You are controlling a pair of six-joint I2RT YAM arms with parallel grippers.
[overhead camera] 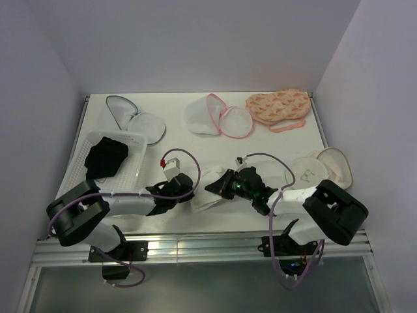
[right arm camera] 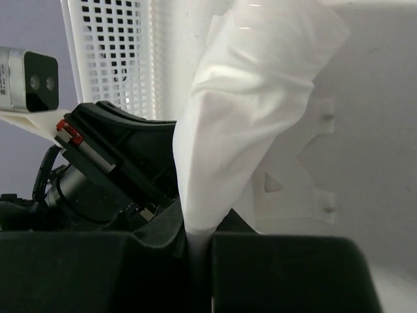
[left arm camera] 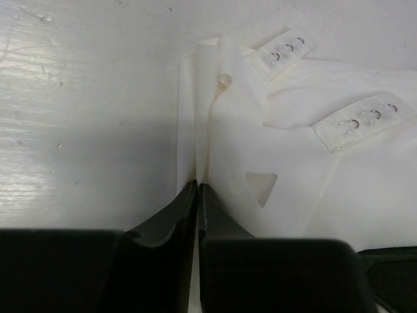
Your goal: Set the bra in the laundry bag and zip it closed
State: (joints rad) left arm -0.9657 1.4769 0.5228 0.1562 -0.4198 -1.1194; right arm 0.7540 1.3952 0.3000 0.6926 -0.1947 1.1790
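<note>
On the counter [overhead camera: 260, 140], a white basket [overhead camera: 137, 163] at the left edge holds a black garment [overhead camera: 106, 158]. The pink-trimmed laundry bag [overhead camera: 221, 119] lies open at the middle of the far edge. A white bra [overhead camera: 207, 194], hook tabs showing, is held between the two end effectors, well apart from the bag. The left end effector [left arm camera: 197, 186] and right end effector [right arm camera: 199, 238] each clamp its fabric. Bagging and zipping look not yet done.

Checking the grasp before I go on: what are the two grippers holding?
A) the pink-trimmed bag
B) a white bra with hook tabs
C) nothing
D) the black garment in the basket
B: the left gripper and the right gripper are both shut on the white bra; its hook tabs show in the left wrist view.
</note>
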